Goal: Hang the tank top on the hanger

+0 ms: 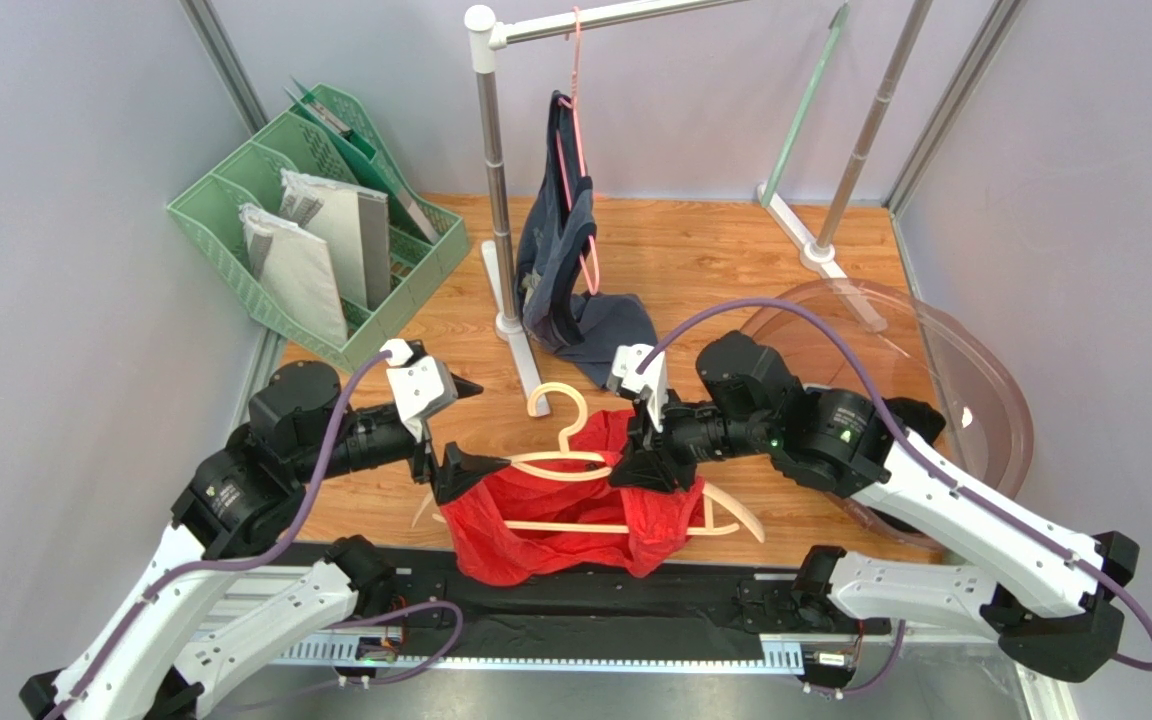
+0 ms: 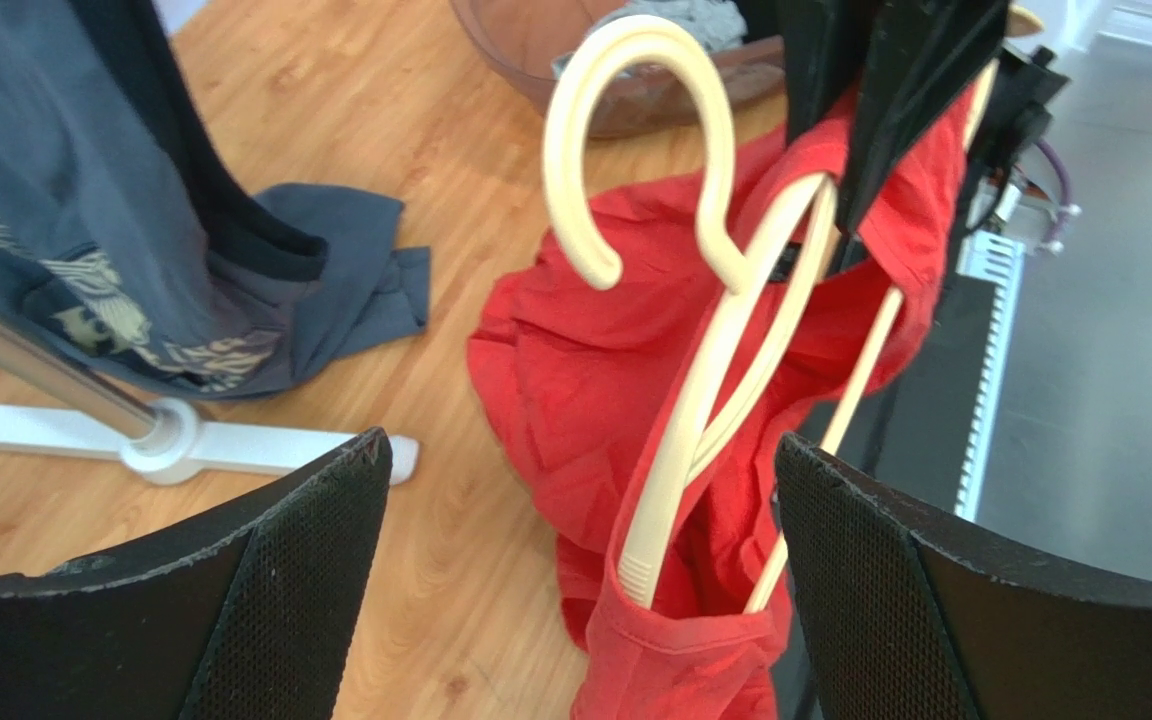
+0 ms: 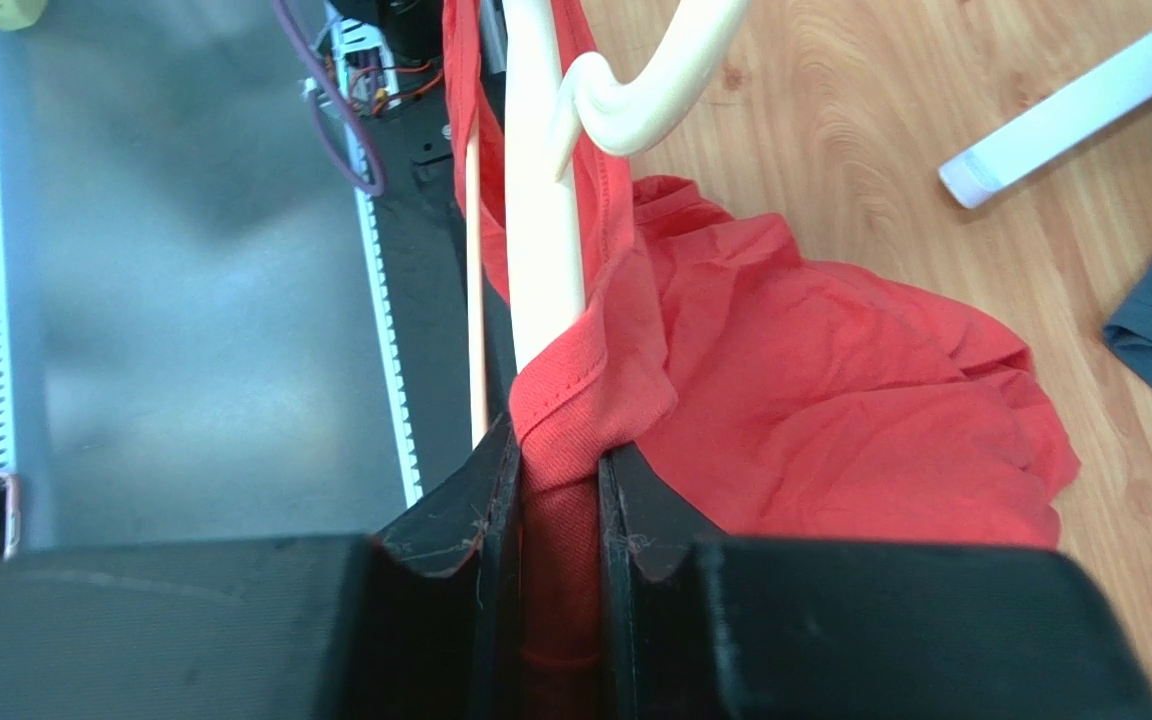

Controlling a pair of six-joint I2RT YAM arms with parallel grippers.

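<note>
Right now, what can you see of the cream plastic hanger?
The cream plastic hanger has a rounded hook, broad curved shoulders and a thin lower bar. It is held up with the red tank top above the wooden table, hook pointing away from the arms. One shoulder end is inside the fabric; the right gripper pinches fabric beside it.

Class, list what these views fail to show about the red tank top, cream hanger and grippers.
- Right wrist view: whether the right gripper also pinches the hanger; the tank top wraps it there.
- Left wrist view: the hanger's lower end, buried in fabric; the top's lower part, cut by the bottom edge.
- Top view: the hanger's left shoulder, under cloth and the left gripper.
</note>
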